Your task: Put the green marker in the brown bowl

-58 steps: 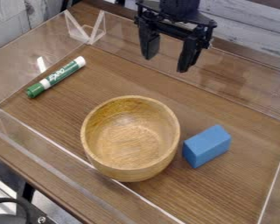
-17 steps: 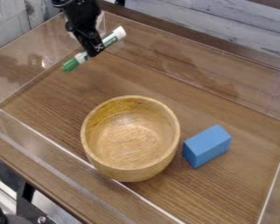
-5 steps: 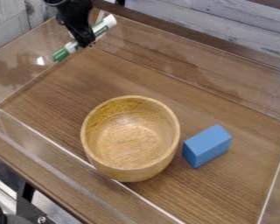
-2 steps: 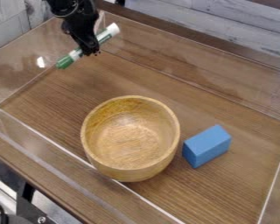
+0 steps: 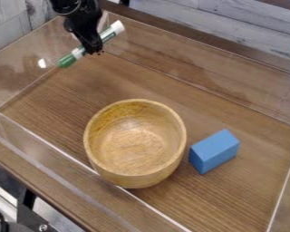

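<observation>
Even, bright light fills the scene; pale glare streaks the clear walls (image 5: 26, 54), the picture is soft and low-resolution, shadows faint.

one green marker (image 5: 90, 45), one brown bowl (image 5: 135, 142), one blue block (image 5: 214, 150)

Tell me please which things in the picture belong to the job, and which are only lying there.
Belong to the job:
- green marker, held off the table in the shut gripper
- brown bowl, empty, on the table

Only lying there:
- blue block, just right of the bowl
- clear plastic walls around the wooden table
</observation>
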{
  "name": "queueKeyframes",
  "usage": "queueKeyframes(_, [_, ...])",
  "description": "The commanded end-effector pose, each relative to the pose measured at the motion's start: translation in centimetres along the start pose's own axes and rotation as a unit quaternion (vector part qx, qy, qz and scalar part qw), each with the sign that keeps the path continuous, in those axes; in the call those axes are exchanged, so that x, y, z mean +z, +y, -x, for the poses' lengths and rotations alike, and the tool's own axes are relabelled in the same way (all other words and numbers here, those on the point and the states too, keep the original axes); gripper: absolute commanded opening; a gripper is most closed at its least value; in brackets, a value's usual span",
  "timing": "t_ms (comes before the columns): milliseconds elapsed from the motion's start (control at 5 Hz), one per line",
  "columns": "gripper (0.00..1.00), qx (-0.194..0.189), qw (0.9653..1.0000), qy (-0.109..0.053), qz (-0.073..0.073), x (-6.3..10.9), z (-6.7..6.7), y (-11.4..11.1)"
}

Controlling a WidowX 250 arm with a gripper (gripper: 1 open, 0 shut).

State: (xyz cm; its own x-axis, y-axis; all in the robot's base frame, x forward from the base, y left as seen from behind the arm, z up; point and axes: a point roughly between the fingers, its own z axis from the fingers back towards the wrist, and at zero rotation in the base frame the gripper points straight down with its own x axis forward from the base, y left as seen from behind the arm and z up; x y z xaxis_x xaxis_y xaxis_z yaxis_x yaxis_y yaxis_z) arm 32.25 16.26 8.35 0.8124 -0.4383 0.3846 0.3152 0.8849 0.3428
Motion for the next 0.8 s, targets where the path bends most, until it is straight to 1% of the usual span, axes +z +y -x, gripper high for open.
queueKeyframes(0, [0.0, 0.001, 0.9992, -0.021, -0.034, 1.5, -1.0, 1.5])
queueKeyframes(200, [0.0, 0.004, 0.9992, -0.019, -0.035, 1.5, -0.7, 1.0])
queueKeyframes(400, [0.0, -0.012, 0.9993, -0.028, -0.022, 3.1, -0.4, -1.0])
queueKeyframes(600, [0.0, -0.021, 0.9992, -0.033, -0.01, 4.5, -0.1, -2.9])
